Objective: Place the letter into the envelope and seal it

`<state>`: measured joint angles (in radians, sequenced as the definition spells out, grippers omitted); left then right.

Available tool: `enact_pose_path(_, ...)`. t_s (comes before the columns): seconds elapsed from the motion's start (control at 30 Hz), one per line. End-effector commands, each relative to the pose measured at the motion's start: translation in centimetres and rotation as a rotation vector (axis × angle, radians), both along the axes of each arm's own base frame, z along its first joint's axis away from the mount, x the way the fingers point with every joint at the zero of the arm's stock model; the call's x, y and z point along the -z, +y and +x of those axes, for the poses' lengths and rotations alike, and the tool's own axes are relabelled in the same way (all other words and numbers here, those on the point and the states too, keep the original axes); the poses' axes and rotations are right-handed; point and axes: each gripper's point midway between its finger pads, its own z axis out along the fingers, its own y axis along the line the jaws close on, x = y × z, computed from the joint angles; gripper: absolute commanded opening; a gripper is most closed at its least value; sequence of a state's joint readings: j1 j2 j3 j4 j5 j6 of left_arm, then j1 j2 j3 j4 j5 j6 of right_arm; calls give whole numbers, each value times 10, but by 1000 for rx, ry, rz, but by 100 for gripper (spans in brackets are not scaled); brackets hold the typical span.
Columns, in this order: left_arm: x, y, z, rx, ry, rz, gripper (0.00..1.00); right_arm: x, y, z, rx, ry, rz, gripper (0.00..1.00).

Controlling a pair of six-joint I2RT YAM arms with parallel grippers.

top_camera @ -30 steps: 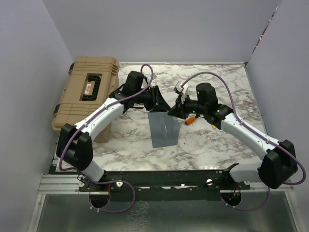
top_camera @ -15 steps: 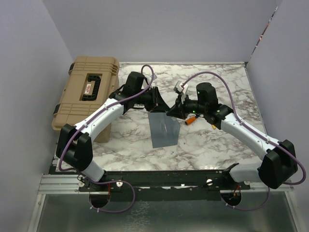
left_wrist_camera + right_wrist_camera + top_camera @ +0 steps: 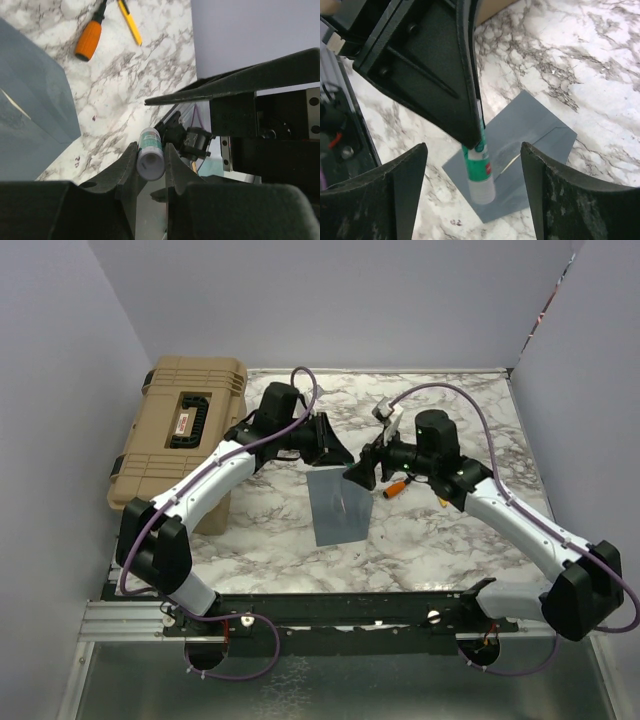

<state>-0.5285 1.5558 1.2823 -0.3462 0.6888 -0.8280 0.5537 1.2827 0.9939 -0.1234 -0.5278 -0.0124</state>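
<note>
The grey-blue envelope [image 3: 338, 505] lies flat on the marble table, also seen in the left wrist view [image 3: 30, 100] and the right wrist view [image 3: 535, 125]. The letter shows only as a thin cream line [image 3: 507, 162] at the flap's edge. My left gripper [image 3: 335, 452] hovers over the envelope's far end, shut on a green-and-white glue stick [image 3: 150, 160] that points sideways toward my right gripper. My right gripper [image 3: 358, 472] stands just to its right. Its fingers [image 3: 395, 190] are spread wide on either side of the stick and do not touch it.
A tan hard case [image 3: 185, 435] sits at the table's left edge. An orange-handled screwdriver [image 3: 395, 490] [image 3: 89, 40] and a yellow pen [image 3: 130, 22] lie right of the envelope, under the right arm. Grey walls enclose the table on three sides.
My right gripper has opened wide and risen a little. The left gripper keeps its hold on the stick.
</note>
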Motion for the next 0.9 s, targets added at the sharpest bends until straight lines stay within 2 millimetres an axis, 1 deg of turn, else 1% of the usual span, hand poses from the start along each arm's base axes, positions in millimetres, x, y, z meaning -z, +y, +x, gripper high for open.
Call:
enact_pose_path(0.0,-59,10,23,-89,-144,-56,0,-63,-16,10,221,65,227,79)
enact_pose_path(0.1,-81,16,33,-116,-158,-107,0,-106,-23,9,299,111,468,83)
enact_pose_path(0.17,-96,19,36,-126,-146,-157,0,-123,-29,13,379,203,598,84)
enact_pose_path(0.27,-123,20,38,-132,-145,-242,0,-131,-35,19,473,374,737,84)
enact_pose_path(0.33,-140,22,38,-137,-136,-289,0,-132,-36,21,501,449,782,83)
enact_pose_path(0.47,-164,24,35,-134,-110,-380,0,-139,-25,20,456,527,800,82)
enact_pose_path(0.57,-180,23,32,-120,-101,-464,0,-143,-14,16,375,586,847,76)
enact_pose_path(0.63,-185,23,28,-109,-78,-517,0,-152,-10,10,298,591,895,70)
enact_pose_path(0.67,-188,24,26,-105,-69,-541,0,-156,-8,8,269,593,912,65)
enact_pose_path(0.7,-190,24,25,-101,-65,-562,0,-160,-8,7,246,578,932,57)
enact_pose_path(0.77,-189,24,24,-101,-57,-568,0,-167,-12,6,230,554,966,48)
enact_pose_path(0.8,-188,24,24,-102,-56,-567,0,-170,-13,6,227,544,975,47)
enact_pose_path(0.87,-186,25,24,-105,-54,-565,0,-173,-15,7,229,538,980,47)
